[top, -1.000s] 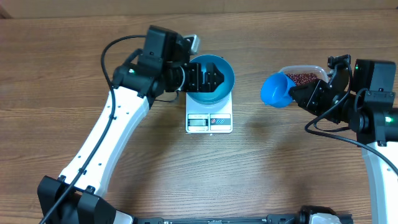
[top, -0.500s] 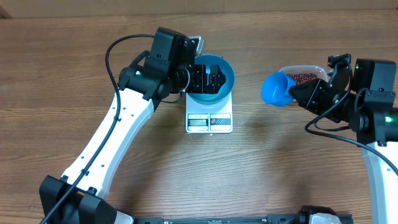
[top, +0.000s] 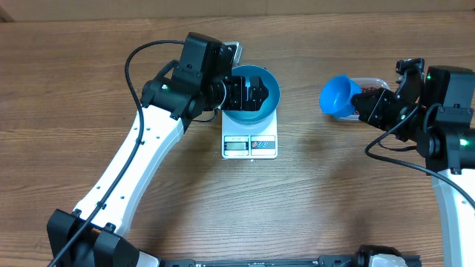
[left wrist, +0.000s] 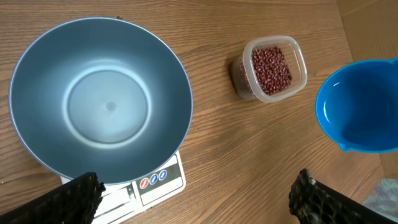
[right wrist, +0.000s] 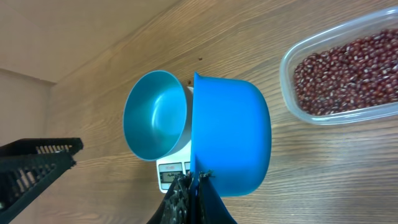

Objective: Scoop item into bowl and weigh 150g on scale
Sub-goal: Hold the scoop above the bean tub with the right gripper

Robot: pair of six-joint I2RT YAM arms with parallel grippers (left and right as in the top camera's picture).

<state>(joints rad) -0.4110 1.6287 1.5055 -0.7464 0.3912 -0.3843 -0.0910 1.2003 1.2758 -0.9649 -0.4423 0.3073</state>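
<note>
I see left claw (top: 247, 93) spread wide, empty bowl (left wrist: 37, 112) directly beneath it, on scale (top: 250, 145). Right claw (right wrist: 191, 190) clamped on scoop (right wrist: 230, 143), seemingly empty; beans (right wrist: 348, 74) ahead, to its right.

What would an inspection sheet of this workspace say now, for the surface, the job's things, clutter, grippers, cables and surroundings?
Surface: wooden table, a few stray beans by the bowl.
Job's things: blue bowl empty, sitting on the white scale; red beans nearly all in the clear tub; blue scoop empty.
Clutter: nothing seen.
Grippers: left gripper open above the bowl; right gripper shut on the scoop, near the tub.
Cables: left cable and right cable, black, loop beside their arms.
Surroundings: beige surface beyond the table edge.
</note>
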